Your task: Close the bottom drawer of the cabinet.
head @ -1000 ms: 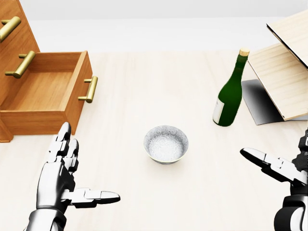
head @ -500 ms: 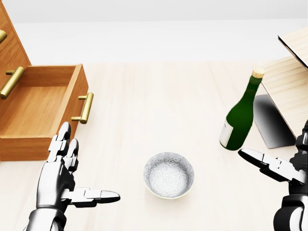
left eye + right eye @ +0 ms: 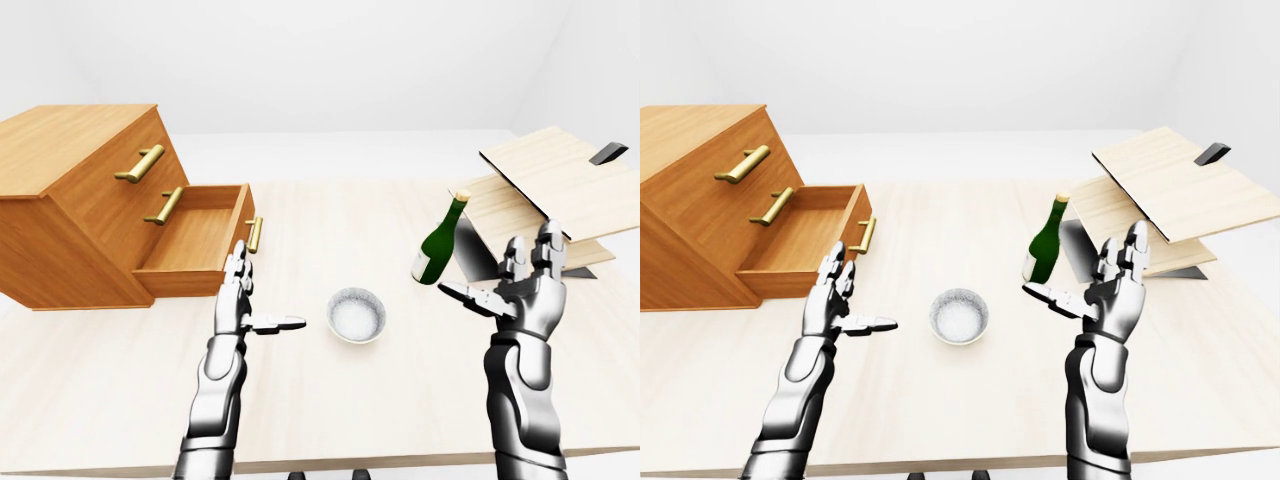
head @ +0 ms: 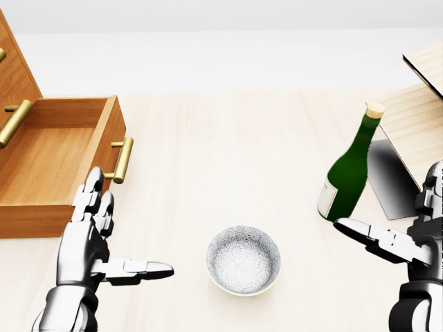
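Observation:
The wooden cabinet (image 3: 80,205) stands at the left of the table. Its bottom drawer (image 4: 59,155) is pulled far out and is empty, with its brass handle (image 4: 122,160) facing right. Two more brass handles (image 3: 140,163) show on the cabinet's face above it. My left hand (image 4: 118,232) is open, fingers up and thumb out, just below and to the right of the drawer's corner and apart from it. My right hand (image 4: 391,214) is open and empty, low at the right, near the bottle.
A white bowl (image 4: 243,259) sits between my hands. A green bottle (image 4: 348,173) with a cork stands upright at the right. Tilted wooden boards (image 3: 545,190) lean over a dark stand (image 4: 391,180) at the far right. The table's near edge (image 3: 400,462) runs along the bottom.
The whole picture has slid downward, so the camera moved. The drawer stays open. My left hand has risen a little toward the drawer's corner; both hands stay open.

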